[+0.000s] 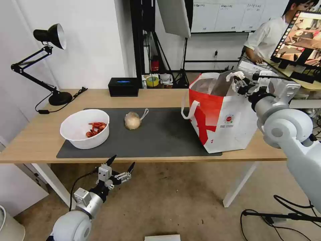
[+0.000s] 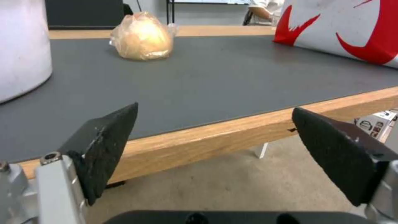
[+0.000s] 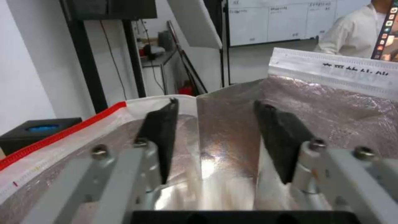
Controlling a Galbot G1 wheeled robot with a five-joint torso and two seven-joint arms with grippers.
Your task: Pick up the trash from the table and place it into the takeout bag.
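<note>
A white bowl (image 1: 84,129) with red crayfish shells stands on the left of the dark mat (image 1: 167,134) on the table (image 1: 36,137). The knotted clear bag of beige lump (image 1: 132,120) (image 2: 142,36) lies just right of the bowl. At the table's right end stands the red-and-white takeout bag (image 1: 220,115) (image 2: 352,28), its mouth open. My right gripper (image 1: 239,84) (image 3: 215,102) hangs open over that mouth with only the foil lining (image 3: 224,124) between its fingers. My left gripper (image 1: 123,160) (image 2: 215,109) is open and holds nothing, just below and in front of the table's front edge.
A black desk lamp (image 1: 50,35) stands at the back left, with its cable running along the wood. A black box (image 1: 123,87) sits at the back edge. A desk with a monitor (image 1: 301,38) lies behind the bag. Cables (image 1: 281,216) trail on the floor at the right.
</note>
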